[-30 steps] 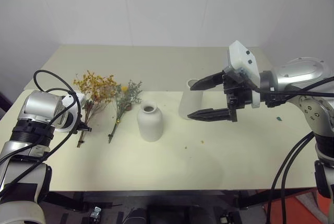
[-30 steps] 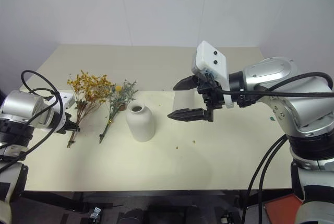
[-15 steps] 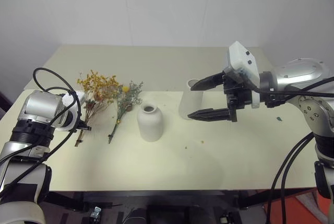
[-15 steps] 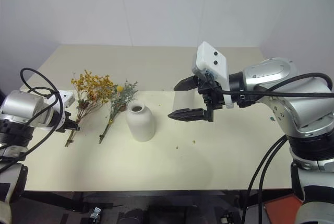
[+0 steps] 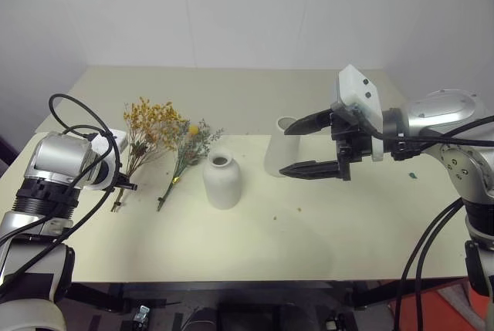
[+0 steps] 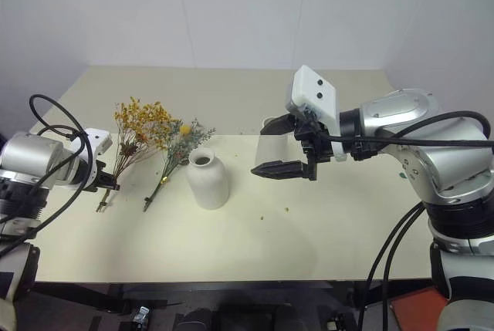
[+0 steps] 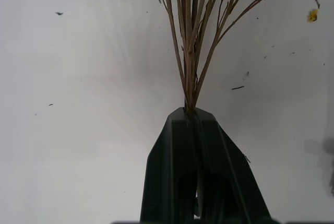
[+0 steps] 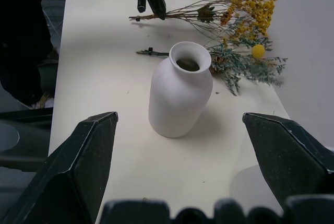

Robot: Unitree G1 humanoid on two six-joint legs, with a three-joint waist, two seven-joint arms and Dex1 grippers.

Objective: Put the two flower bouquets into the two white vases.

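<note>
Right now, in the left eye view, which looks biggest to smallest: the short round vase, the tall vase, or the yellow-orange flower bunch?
1. Yellow-orange flower bunch, longest.
2. and 3. Short round vase and tall vase: unsure. The right tool's fingers cross in front of the tall one, which also stands farther back.

- The pale cream, matte rectangular counter stretches out before me, a second cream slab butted against its far edge.
- Tiny dark and yellow crumbs lie scattered on it near the middle.
- A small teal fleck sits toward its right end.
- A plain white wall rises behind.
</note>
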